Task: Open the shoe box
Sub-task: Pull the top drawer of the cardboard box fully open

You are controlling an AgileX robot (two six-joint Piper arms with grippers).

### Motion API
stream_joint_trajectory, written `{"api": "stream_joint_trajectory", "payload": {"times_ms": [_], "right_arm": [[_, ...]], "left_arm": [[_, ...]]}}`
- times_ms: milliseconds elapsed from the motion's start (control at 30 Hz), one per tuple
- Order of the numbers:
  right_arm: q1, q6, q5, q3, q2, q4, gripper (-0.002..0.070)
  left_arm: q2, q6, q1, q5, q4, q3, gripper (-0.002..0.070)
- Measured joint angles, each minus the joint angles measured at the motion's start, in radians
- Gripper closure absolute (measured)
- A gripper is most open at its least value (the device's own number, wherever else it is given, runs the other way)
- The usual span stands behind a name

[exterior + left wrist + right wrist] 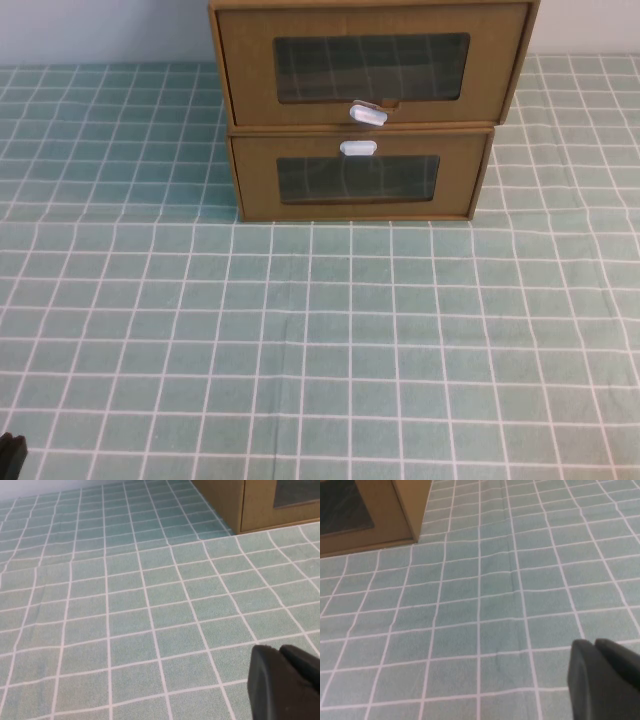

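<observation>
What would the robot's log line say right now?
upper shoe box: closed, atop lower shoe box, also closed | left gripper: shut, over tablecloth, clear of boxes | right gripper: shut, over tablecloth, clear of boxes | held: nothing

No readable text, label or number shows anywhere.

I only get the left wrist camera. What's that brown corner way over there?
Observer: Two stacked shoe boxes, a top box on a bottom box.
Operator: How do they open?
Observer: Each front has a white handle, the top handle and the bottom handle.
Operator: My left gripper hangs over the cloth, fingers shut. Where's the right one?
Observer: The right gripper hangs over the cloth too, off the boxes' front right corner, fingers shut, touching nothing.
</observation>
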Motion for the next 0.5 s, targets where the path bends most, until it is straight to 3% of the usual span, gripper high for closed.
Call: {"api": "stream_joint_trajectory", "payload": {"times_ms": [500], "right_arm": [[0.0, 0.0, 0.0, 0.0, 0.0, 0.0, 0.069]], "left_arm": [[0.0, 0.012, 0.0, -0.028, 0.012, 0.002, 0.068]]}}
